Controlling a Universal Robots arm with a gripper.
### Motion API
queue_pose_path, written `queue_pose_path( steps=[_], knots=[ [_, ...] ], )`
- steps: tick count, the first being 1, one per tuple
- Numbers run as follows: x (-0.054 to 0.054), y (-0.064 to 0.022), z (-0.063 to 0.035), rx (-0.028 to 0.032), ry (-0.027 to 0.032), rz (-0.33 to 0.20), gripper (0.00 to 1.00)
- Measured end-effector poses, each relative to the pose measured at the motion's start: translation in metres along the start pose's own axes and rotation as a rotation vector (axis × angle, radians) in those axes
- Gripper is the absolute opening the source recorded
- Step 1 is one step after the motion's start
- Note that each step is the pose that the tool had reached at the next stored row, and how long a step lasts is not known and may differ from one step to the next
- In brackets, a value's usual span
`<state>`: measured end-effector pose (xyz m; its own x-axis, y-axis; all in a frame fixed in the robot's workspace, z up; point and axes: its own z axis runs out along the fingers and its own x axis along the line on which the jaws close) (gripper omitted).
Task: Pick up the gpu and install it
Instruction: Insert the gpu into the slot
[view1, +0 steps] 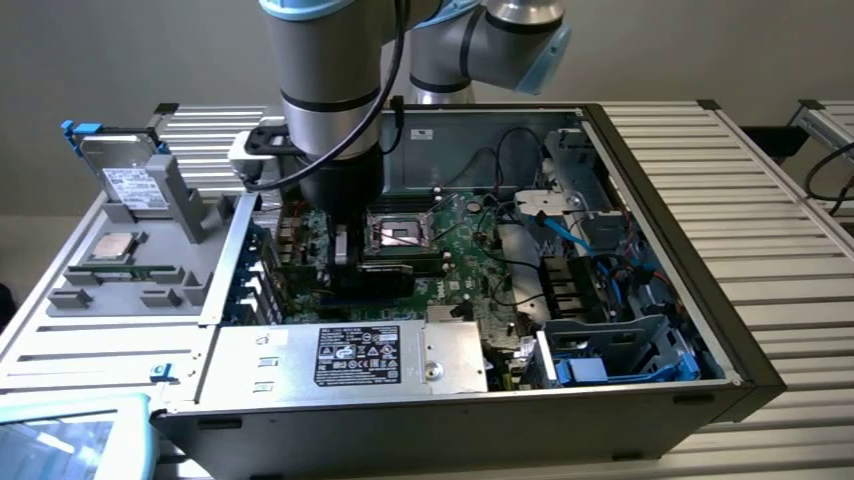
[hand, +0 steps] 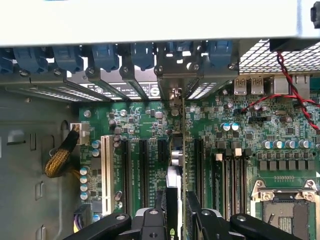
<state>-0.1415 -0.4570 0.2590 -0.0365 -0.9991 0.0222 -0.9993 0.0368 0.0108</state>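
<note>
Claw (hand: 176, 212) lowered inside the open computer case (view1: 667, 180), directly over the green motherboard (hand: 145, 125). Its two black fingers (hand: 202, 220) stand partway closed on the gpu (hand: 175, 195), which sits edge-on between them (seen as a thin upright card, black shroud on one face, circuit board on the other). The card's lower edge runs along the motherboard among the row of expansion slots; whether it is seated in one I cannot tell. Just beside the claw, a white slot (hand: 106, 170) and black slots. Past the card's far end, the blue slot clips (hand: 105, 57) along the case's rear wall. In the exterior view the arm (view1: 331, 90) comes straight down into the case.
</note>
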Motion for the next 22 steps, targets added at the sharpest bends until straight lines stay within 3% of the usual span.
queue_pose_path(
  steps=[22],
  knots=[
    [-0.0027, 0.0000, 0.0041, -0.0029, 0.0027, 0.000, 0.27]
  ],
)
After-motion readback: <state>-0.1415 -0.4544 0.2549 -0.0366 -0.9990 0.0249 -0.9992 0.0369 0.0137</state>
